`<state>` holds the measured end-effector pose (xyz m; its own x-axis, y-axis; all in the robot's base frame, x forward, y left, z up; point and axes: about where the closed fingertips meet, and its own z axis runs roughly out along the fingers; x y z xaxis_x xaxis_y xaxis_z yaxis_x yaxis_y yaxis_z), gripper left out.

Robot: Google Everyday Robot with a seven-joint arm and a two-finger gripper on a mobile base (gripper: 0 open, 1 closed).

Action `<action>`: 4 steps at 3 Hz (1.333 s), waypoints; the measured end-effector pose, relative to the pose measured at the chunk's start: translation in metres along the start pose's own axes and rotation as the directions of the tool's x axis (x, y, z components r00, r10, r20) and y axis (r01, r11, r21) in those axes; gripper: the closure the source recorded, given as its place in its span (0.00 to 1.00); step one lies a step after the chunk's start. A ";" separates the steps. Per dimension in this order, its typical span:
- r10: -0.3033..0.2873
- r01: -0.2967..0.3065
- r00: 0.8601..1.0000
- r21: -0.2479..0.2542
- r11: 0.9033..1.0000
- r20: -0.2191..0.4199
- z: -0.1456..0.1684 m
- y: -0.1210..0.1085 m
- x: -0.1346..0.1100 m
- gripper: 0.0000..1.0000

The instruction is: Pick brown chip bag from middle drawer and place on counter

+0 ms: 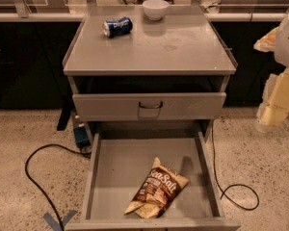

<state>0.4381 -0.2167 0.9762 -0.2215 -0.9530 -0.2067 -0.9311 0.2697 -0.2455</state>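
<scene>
- Scanning the counter (183, 52): no bag yet, so I judge pick and place both remain.
- Middle drawer (111, 172) stands open.
- Gripper (274, 110) hangs right of the cabinet, well apart; it is open and empty.
- Brown chip bag (156, 191) lies near the drawer's front, long axis diagonal, front-left to back-right.

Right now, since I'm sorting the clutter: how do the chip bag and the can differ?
The bag is brown and lies in the open drawer; the can is blue and lies on the counter. The bag looks longer. Both lie flat. The gripper hangs off to the counter's right.
</scene>
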 end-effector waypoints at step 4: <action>-0.038 0.065 0.982 -0.138 0.988 0.187 0.165 0.050 -0.011 0.00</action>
<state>0.4414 -0.1700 0.8102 -0.1273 -0.9199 -0.3709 -0.9747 0.1853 -0.1251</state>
